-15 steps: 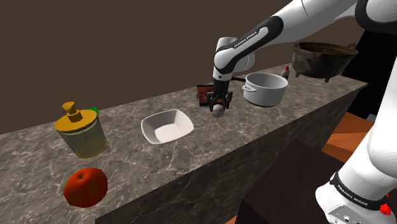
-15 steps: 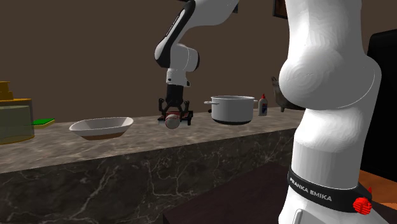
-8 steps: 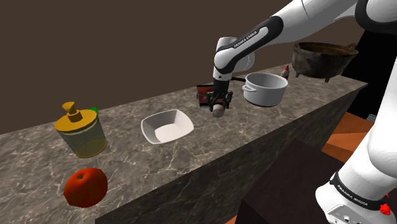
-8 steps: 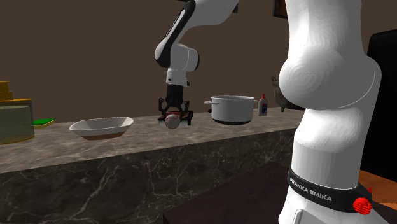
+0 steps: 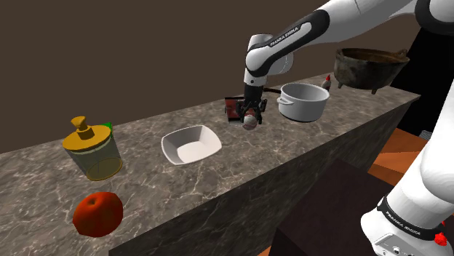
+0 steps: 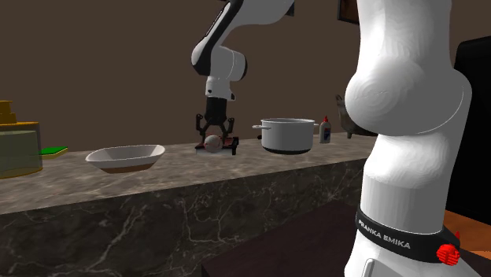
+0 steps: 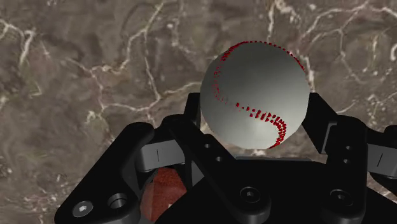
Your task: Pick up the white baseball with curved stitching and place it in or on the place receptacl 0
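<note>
Countertop (image 5: 240,178): dark veined stone. Its front edge ran along the near side, with a drop to the stand (image 5: 407,225) at the shoulder view's lower right. A red fruit (image 5: 97,213) sat closest to that edge, at the shoulder view's left. From the fruit onward, a bare strip of stone ran along the front, forward of the bowl and the pot.

Baseball (image 5: 250,122): a pale white-grey sphere with curved rows of red stitching. It was pinched between the black fingers (image 7: 320,124) of the gripper (image 5: 249,116), one on each side. It hung over the countertop between the bowl and the pot. A dark red object (image 5: 233,108) lay just behind it.

Containers, near to far:
- Jar (image 5: 92,150): yellowish and see-through, with a yellow pump top, standing behind the fruit. Contents could not be determined.
- Bowl (image 5: 190,144): white and squarish, with bare white showing inside.
- Pot (image 5: 303,101): grey and lidless, with side handles. Its inner wall was visible, but its bottom could not be seen.
- Small bottle (image 5: 327,82): stood beyond the pot.
- Cauldron (image 5: 370,67): dark, on short legs, at the far end. Contents could not be determined.
</note>
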Motion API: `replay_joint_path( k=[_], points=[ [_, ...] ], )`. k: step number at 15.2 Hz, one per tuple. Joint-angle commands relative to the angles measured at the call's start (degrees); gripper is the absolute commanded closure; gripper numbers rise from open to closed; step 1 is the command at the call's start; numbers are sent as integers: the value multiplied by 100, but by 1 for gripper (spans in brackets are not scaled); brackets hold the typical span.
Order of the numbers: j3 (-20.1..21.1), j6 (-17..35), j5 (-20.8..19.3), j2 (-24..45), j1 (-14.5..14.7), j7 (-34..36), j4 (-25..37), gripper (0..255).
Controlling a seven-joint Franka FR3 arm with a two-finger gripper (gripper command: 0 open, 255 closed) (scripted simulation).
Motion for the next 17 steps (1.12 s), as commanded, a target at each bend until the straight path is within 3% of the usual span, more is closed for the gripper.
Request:
replay_joint_path(
  k=[1,17],
  points=[
    [-1,-142,-10,-73,-1,23,70,255],
    [-17,-1247,-70,-535,-17,173,720,255]
  ],
)
